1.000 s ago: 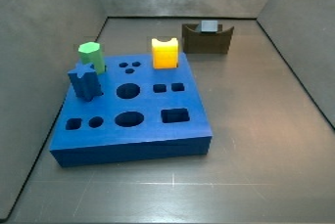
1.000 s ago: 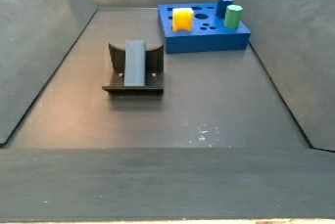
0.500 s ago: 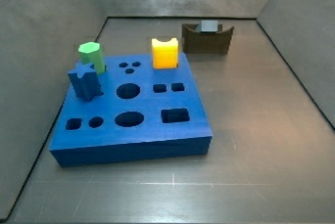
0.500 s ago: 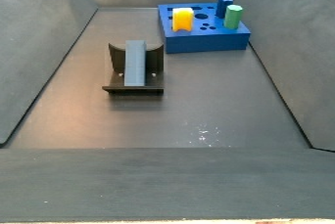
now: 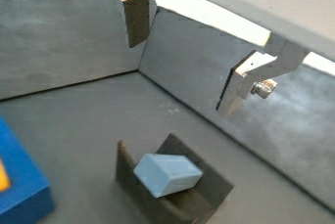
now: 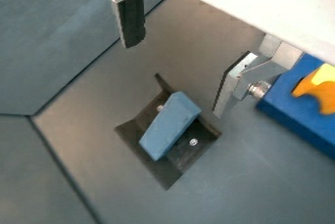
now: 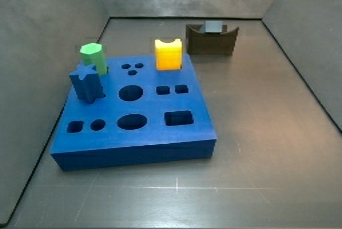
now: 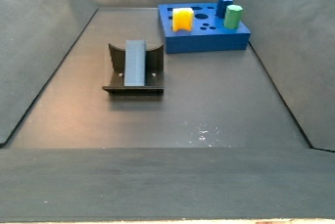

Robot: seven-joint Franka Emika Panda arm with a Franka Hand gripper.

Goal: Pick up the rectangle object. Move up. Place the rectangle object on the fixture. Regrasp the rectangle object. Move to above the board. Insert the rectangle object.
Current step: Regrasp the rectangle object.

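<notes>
The rectangle object (image 8: 133, 62) lies in the notch of the fixture (image 8: 116, 83), resting lengthwise and tilted in both wrist views, one end raised (image 6: 170, 127). It looks like a plain rigid block, probably light, with smooth flat faces that could slip; the long side faces standing clear above the notch seem the best place to take hold. The hand (image 6: 183, 57) hangs high above the fixture, released, its two fingers (image 6: 129, 20) spread wide with nothing between them; it does not show in the side views. The regrasp looks like the step in hand. The fixture stands on a dark grey floor, well apart from the board (image 7: 134, 113), inside grey sloping walls. A yellow piece (image 7: 167, 53), a green peg (image 7: 92, 55) and a dark blue peg (image 7: 84, 83) stand on the board.
</notes>
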